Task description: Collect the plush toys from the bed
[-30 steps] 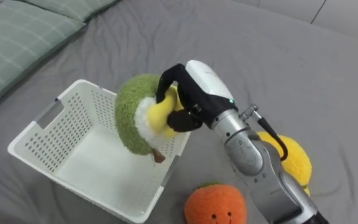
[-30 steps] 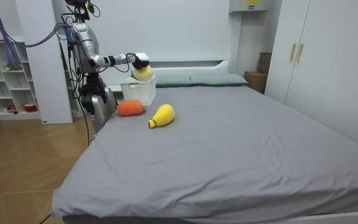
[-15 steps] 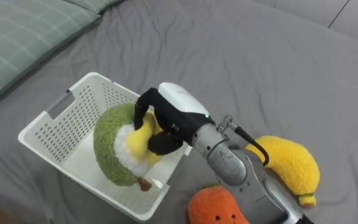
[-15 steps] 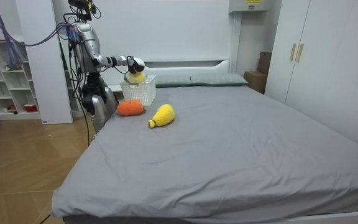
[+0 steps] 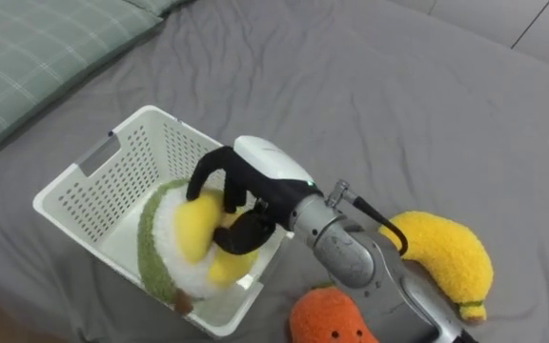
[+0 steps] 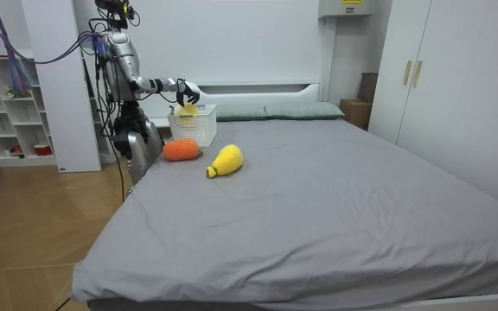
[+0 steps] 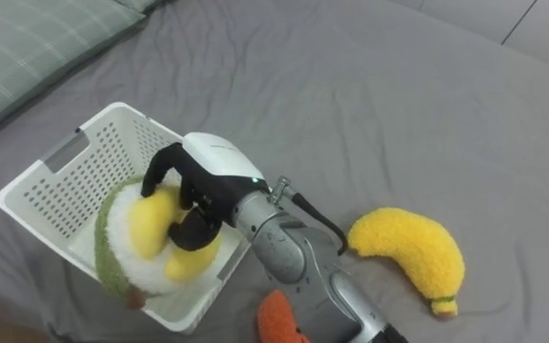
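A green, white and yellow avocado plush (image 5: 174, 252) lies tilted inside the white perforated basket (image 5: 93, 181) on the grey bed. My right hand (image 5: 255, 181) reaches over the basket's near right rim, its fingers and thumb curled round the plush's yellow middle. An orange plush (image 5: 327, 319) lies on the bed just below my forearm. To its right rests a yellow banana plush (image 5: 446, 257). In the room view I stand at the bed's side on the room view's left, right hand (image 6: 184, 88) held out over the basket (image 6: 193, 130).
A green plaid pillow (image 5: 36, 48) lies at the upper left, beyond the basket. The grey bedspread (image 5: 427, 105) stretches wide to the right. A white shelf unit (image 6: 7, 104) stands behind me, and wardrobes (image 6: 456, 78) line the room view's right.
My right hand has come down with the avocado plush, from above the basket's rim to inside the basket. The eye view has shifted a little.
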